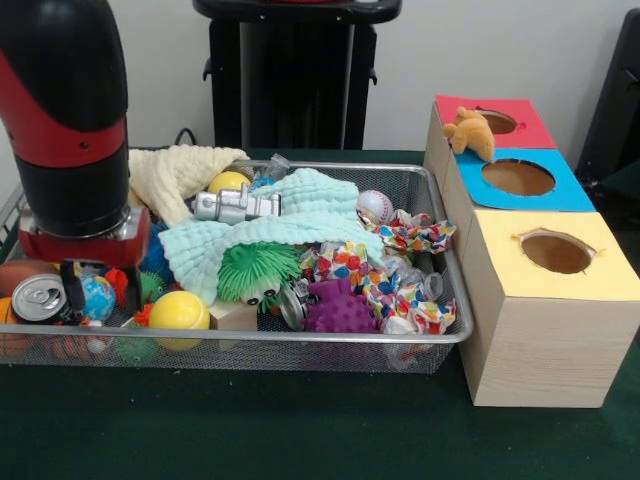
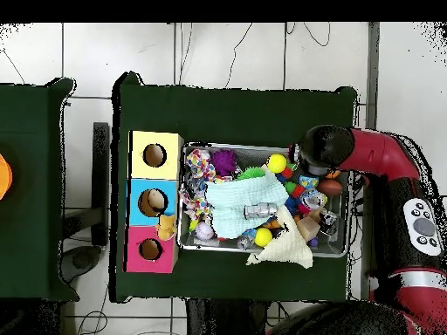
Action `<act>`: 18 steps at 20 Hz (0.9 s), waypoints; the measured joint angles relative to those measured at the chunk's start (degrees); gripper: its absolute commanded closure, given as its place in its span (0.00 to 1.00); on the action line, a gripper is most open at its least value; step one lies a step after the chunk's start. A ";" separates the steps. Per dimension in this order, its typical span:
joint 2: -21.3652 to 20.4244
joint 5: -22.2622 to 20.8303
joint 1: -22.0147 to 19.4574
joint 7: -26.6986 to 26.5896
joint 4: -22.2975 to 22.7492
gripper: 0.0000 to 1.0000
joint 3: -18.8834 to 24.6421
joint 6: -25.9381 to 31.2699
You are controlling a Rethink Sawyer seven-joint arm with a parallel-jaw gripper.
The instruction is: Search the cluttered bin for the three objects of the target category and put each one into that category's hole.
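Note:
The wire mesh bin [image 1: 446, 262] is full of clutter; it also shows in the overhead view [image 2: 262, 146]. A tan-orange plush [image 1: 470, 133] lies on the box tops beside the red-topped hole [image 1: 497, 122], at the edge between red and blue. In the overhead view the plush [image 2: 166, 229] lies by the red hole [image 2: 150, 249]. My gripper [image 1: 80, 272] is low over the bin's left end, just above a can and small balls. Its tips are lost among the toys. In the overhead view my arm [image 2: 319, 148] covers it. No other plush animal shows.
A mint cloth [image 1: 270, 235] and a cream cloth [image 1: 175, 170] cover the bin's middle, with a silver toy robot [image 1: 235, 206] on top. A green spiky ball [image 1: 255, 270], purple spiky ball [image 1: 340, 308], yellow ball [image 1: 178, 310], baseball [image 1: 374, 207] and can [image 1: 38, 298] lie around. Blue hole [image 1: 517, 177] and yellow hole [image 1: 556, 252] stand nearer.

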 measured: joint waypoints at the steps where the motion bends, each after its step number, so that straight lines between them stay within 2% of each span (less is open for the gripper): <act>1: 0.68 -0.22 -0.35 -0.15 -0.53 0.00 0.29 -0.01; 8: 3.41 -1.43 -1.36 -1.74 -3.35 0.00 1.11 -0.01; 18: 4.04 -1.56 -1.38 -6.06 -4.27 0.00 1.22 0.28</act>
